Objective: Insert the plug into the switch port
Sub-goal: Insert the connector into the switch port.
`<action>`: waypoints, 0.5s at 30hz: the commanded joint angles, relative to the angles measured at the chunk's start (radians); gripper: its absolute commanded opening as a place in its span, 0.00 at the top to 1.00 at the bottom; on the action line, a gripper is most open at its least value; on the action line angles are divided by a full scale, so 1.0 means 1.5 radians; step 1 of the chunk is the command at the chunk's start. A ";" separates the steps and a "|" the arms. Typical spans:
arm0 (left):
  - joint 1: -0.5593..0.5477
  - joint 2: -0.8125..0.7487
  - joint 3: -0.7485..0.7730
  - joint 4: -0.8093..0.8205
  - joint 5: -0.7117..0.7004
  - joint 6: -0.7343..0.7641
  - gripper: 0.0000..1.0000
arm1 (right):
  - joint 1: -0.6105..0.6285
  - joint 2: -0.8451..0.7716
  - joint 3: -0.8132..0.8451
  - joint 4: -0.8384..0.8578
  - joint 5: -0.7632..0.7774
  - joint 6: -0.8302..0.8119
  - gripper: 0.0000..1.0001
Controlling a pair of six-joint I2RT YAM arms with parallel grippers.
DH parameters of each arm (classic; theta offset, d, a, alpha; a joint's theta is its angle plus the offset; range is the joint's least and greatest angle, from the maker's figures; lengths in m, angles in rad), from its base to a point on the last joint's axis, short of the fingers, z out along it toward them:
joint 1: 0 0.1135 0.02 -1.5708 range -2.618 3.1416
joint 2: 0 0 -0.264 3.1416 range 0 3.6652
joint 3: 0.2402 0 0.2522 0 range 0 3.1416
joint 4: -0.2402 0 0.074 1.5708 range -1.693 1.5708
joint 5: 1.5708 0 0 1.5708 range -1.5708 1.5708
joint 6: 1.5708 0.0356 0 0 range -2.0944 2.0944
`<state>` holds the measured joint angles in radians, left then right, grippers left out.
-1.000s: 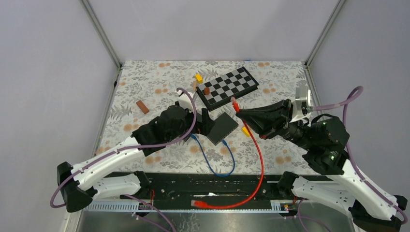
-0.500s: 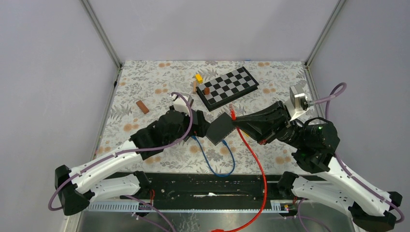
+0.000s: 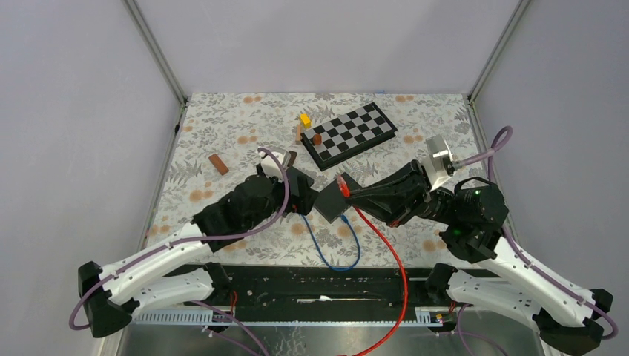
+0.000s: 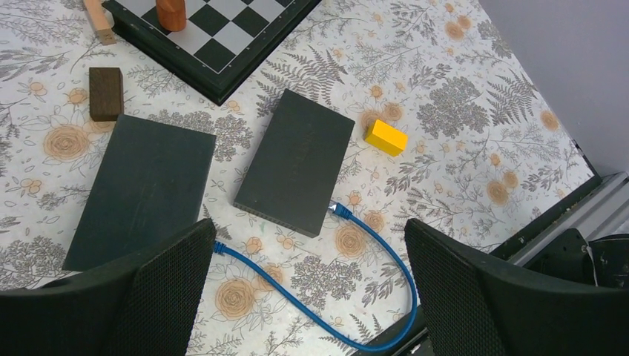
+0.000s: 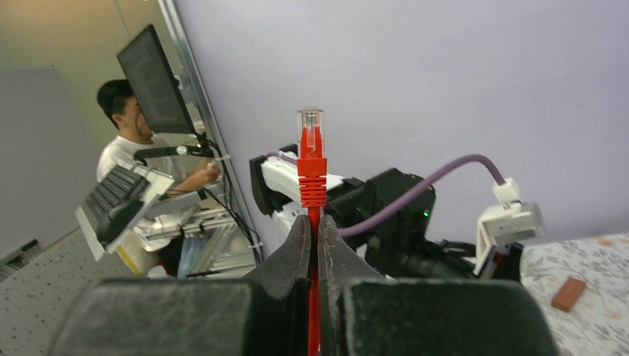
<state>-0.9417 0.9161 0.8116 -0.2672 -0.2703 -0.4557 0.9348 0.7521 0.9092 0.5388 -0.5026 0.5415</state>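
We find the flat dark switch box (image 4: 297,172) lying on the floral table (image 4: 460,111), with bare cloth along its long edges and a blue cable (image 4: 343,213) at its near corner. The left gripper (image 4: 308,226) hovers nearby, spread wide and empty. The right gripper (image 5: 314,222) stretches across, pinched tight on the red cable (image 5: 314,311), with its clear-tipped plug (image 5: 311,148) poking out over the box.
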 commanded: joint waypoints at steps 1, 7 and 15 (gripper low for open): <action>0.009 -0.026 -0.010 0.040 -0.034 0.015 0.01 | 0.000 -0.018 0.009 -0.107 0.011 -0.116 1.00; 0.182 0.013 -0.006 0.058 0.143 -0.037 0.01 | 0.001 -0.048 -0.019 -0.317 0.202 -0.206 1.00; 0.283 0.109 0.033 0.110 0.222 -0.056 0.01 | 0.001 -0.041 -0.069 -0.479 0.390 -0.309 1.00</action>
<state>-0.5396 1.0370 0.8013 -0.1986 -0.0399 -0.5259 0.9348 0.6792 0.8303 -0.0490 -0.1070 0.1951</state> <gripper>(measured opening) 0.987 0.030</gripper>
